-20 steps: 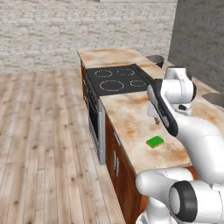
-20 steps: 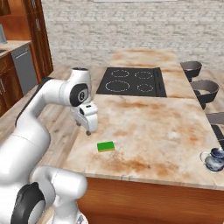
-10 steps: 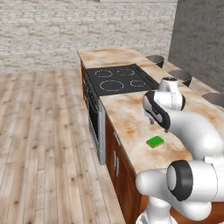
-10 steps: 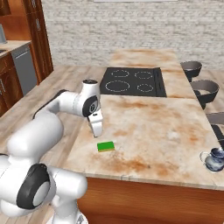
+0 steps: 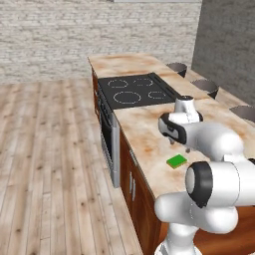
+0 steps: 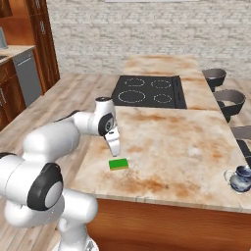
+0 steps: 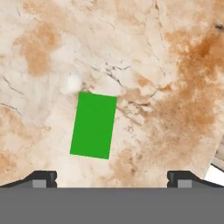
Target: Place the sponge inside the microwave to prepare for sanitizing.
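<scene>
The sponge [image 5: 176, 161] [image 6: 118, 163] is a flat bright green rectangle lying on the marble island counter [image 6: 176, 147] near its front edge. My gripper [image 6: 115, 152] points down just above the counter, almost over the sponge, slightly toward the counter's front edge. In the hand view the sponge [image 7: 93, 124] lies below, left of centre and closer to the left fingertip. The gripper [image 7: 112, 180] is open, its two fingertips wide apart with nothing between them. The microwave is out of view.
A black cooktop [image 5: 134, 89] [image 6: 149, 90] is set into the counter beyond the sponge, over a steel oven front [image 5: 107, 134]. A blue-and-white mug [image 6: 240, 179] stands at the counter's right end. Dark stools [image 6: 215, 78] line the far side.
The arm has stretched forward and lowered, bringing the gripper closer to the sponge. The sponge has not moved. The gripper stays open.
</scene>
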